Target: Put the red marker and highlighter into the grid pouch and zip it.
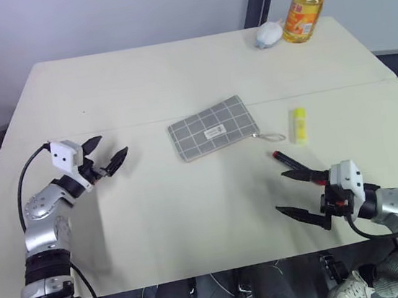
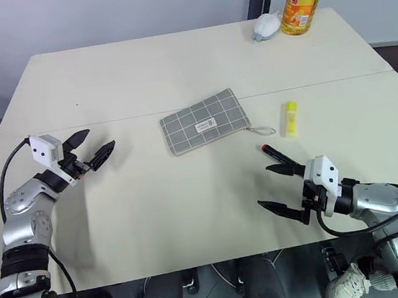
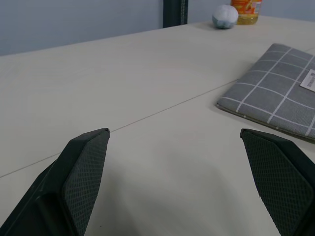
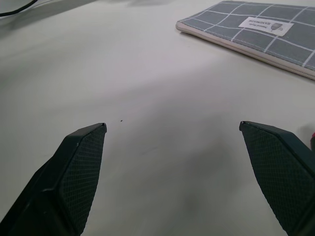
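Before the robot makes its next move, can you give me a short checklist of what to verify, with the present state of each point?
1. left gripper open and empty: ok.
2. right gripper open and empty: ok.
3. red marker free to grasp: cannot tell; its far end lies behind the right gripper's finger.
4. highlighter lying free on the table, apart from the pouch: ok.
5. grid pouch flat, loop pull toward the highlighter: ok.
6. Pouch zipper already open for loading: cannot tell.
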{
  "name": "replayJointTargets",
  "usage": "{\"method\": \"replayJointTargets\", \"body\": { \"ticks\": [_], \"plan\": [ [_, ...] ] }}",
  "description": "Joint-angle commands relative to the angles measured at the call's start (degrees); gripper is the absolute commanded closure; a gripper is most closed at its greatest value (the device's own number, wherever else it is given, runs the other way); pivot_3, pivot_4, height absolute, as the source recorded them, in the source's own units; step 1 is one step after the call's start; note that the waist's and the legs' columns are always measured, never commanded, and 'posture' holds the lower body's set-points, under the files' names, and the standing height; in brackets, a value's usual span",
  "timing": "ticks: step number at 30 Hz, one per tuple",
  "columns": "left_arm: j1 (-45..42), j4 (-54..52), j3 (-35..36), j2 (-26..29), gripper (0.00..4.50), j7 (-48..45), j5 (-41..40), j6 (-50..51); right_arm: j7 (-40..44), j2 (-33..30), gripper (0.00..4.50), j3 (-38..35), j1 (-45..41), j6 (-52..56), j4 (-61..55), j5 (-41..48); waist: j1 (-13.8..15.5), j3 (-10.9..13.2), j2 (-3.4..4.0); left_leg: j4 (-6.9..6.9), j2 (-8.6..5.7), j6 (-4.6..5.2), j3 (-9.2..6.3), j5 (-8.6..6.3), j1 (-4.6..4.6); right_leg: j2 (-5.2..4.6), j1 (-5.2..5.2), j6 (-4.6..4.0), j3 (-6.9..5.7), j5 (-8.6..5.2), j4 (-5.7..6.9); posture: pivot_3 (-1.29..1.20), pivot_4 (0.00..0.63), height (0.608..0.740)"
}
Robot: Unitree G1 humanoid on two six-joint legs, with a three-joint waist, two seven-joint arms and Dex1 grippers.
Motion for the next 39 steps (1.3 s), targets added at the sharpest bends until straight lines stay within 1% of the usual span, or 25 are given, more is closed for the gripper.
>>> {"method": "replayJointTargets", "body": {
  "ticks": [1, 5, 11, 21, 22, 23, 25, 29, 31, 32, 34, 38, 39],
  "plan": [
    [-0.7, -1.0, 1.5, 0.5, 0.01, 0.2, -0.8, -0.9, 1.2, -0.5, 0.00, -0.5, 0.6, 0.1, -1.1, 1.4, 0.0, 0.0, 0.00, 0.00, 0.00, 0.00, 0.00, 0.00, 0.00, 0.00, 0.00, 0.01, 0.00, 0.00, 0.00, 0.00, 0.150, 0.740],
    [-0.6, -1.1, 1.4, 0.6, 0.01, 0.3, -0.6, -1.0, 2.4, -0.9, 0.00, -0.9, 1.3, 0.5, -1.4, 2.0, 0.0, 0.0, 0.00, 0.02, 0.00, 0.00, 0.00, 0.00, 0.00, 0.00, 0.00, 0.03, 0.00, 0.02, 0.00, 0.00, 0.150, 0.740],
    [-0.2, -1.5, 1.6, 0.7, 0.01, 0.3, -0.7, -1.0, 5.5, -2.9, 0.00, -0.7, 5.2, -1.7, -0.6, 0.0, 0.0, 0.0, -0.01, 0.02, 0.00, 0.00, 0.00, 0.00, -0.01, 0.00, 0.00, 0.02, 0.00, 0.01, 0.00, 0.00, 0.150, 0.740],
    [-0.3, -1.9, 1.1, 0.6, 0.01, -0.2, -0.3, -1.5, 4.8, -2.1, 0.00, 0.0, 4.6, -2.9, -0.2, -0.5, 0.0, 0.0, -0.02, 0.06, 0.03, -0.02, -0.02, 0.00, -0.01, 0.02, 0.00, 0.02, 0.00, 0.03, 0.00, 0.00, 0.150, 0.740],
    [-0.3, -2.0, 1.0, 0.7, 0.01, -0.4, -0.1, -2.0, 3.8, -1.5, 0.00, -0.3, 3.9, -2.3, -0.5, 0.1, 0.0, 0.0, -0.02, 0.06, 0.03, -0.02, -0.02, 0.00, -0.01, 0.01, 0.00, 0.02, 0.00, 0.03, 0.00, 0.00, 0.150, 0.740],
    [0.0, -2.4, 0.5, 0.8, 0.01, -1.3, 0.4, -3.3, 1.2, -0.2, 0.00, -0.5, 1.8, -1.2, -0.7, 0.8, 0.0, 0.0, -0.03, 0.06, 0.03, -0.02, -0.02, 0.00, -0.01, 0.01, 0.00, 0.02, 0.00, 0.03, 0.00, 0.00, 0.150, 0.740],
    [0.5, -2.6, -1.1, 1.6, 0.01, -3.4, 2.4, -7.4, -7.0, 4.3, 0.00, -0.1, -6.8, 3.4, -0.4, 2.6, -0.4, 0.0, -0.06, 0.07, 0.04, -0.05, -0.01, 0.02, -0.01, 0.04, -0.01, -0.02, 0.00, 0.06, 0.00, 0.00, 0.150, 0.740],
    [-0.6, -0.4, -3.3, 2.1, 0.01, -5.1, 5.3, -12.7, -16.3, 12.9, 0.00, 2.9, -21.3, 7.8, 2.1, 2.2, -0.7, 0.0, -0.04, 0.16, 0.13, -0.42, 0.05, 0.08, -0.09, 0.15, -0.17, -0.22, 0.01, 0.40, 0.00, 0.00, 0.150, 0.740],
    [-1.6, 0.6, -4.4, 2.2, 0.00, -5.5, 6.5, -14.6, -18.6, 15.9, 0.94, 5.6, -26.8, 7.7, 5.2, -0.6, -0.4, 0.0, -0.04, 0.16, 0.19, -0.47, 0.00, 0.11, -0.11, 0.17, -0.20, -0.26, -0.02, 0.42, 0.00, 0.00, 0.150, 0.740],
    [-2.2, 1.2, -5.0, 2.3, 0.00, -5.7, 7.3, -15.9, -19.4, 17.0, 1.29, 7.6, -29.2, 6.3, 7.7, -3.4, -0.3, 0.0, -0.04, 0.15, 0.19, -0.47, 0.00, 0.12, -0.14, 0.18, -0.23, -0.26, -0.03, 0.42, 0.01, 0.00, 0.150, 0.740],
    [-3.0, 3.2, -6.6, 2.9, 0.00, -6.4, 10.1, -20.9, -22.6, 19.4, 2.23, 10.6, -34.3, 3.4, 14.6, -9.0, -0.1, 0.0, -0.03, 0.12, 0.17, -0.33, 0.01, 0.20, -0.24, 0.25, -0.30, -0.27, -0.04, 0.42, 0.00, 0.00, 0.150, 0.740],
    [-4.5, 8.2, -9.5, 4.2, 0.00, -6.8, 15.2, -32.1, -28.5, 23.2, 4.44, 13.9, -41.5, 0.2, 26.2, -16.1, -0.1, 0.0, -0.03, 0.13, 0.05, -0.29, 0.36, 0.23, -0.41, 0.17, -0.43, -0.20, 0.00, 0.66, 0.01, 0.00, 0.150, 0.740],
    [-4.9, 9.2, -10.3, 4.4, 0.00, -7.1, 16.0, -34.4, -29.8, 24.1, 4.44, 14.2, -42.9, -0.6, 28.7, -17.3, -0.1, 0.0, -0.03, 0.12, 0.04, -0.29, 0.44, 0.23, -0.43, 0.16, -0.44, -0.17, 0.01, 0.67, 0.01, 0.00, 0.150, 0.740]
  ]
}}
